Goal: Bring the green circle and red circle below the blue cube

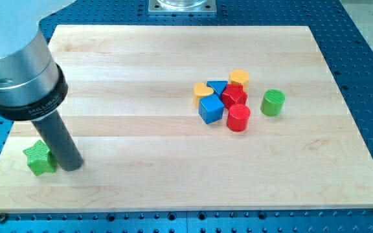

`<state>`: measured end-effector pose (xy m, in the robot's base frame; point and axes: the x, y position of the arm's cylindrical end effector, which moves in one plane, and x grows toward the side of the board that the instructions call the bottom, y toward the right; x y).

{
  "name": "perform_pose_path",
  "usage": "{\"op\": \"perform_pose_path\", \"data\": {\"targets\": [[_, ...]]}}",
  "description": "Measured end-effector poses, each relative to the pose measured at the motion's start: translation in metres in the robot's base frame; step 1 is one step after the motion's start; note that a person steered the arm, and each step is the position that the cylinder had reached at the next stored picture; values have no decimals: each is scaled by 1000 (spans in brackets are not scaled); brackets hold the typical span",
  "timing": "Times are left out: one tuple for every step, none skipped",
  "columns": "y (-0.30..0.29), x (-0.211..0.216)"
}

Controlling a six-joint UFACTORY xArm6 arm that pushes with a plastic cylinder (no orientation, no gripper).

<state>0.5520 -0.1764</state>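
Note:
The blue cube [210,109] sits in a cluster right of the board's middle. The red circle [238,118] stands touching the cube's right side, slightly lower. The green circle [272,102] stands alone to the right of the cluster, apart from it. My tip [71,165] rests on the board at the view's lower left, far from all three, right beside a green star [39,157].
The cluster also holds a yellow heart [203,90], a blue triangle [218,87], a yellow block [239,78] and another red block [234,96]. The wooden board [141,65] lies on a blue perforated table. The arm's grey body fills the upper left.

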Motion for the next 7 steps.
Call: {"op": "perform_pose_path", "data": {"targets": [[67,15],[162,-9],[264,-17],[327,-46],[373,-106],[398,-130],[377,-148]]}}
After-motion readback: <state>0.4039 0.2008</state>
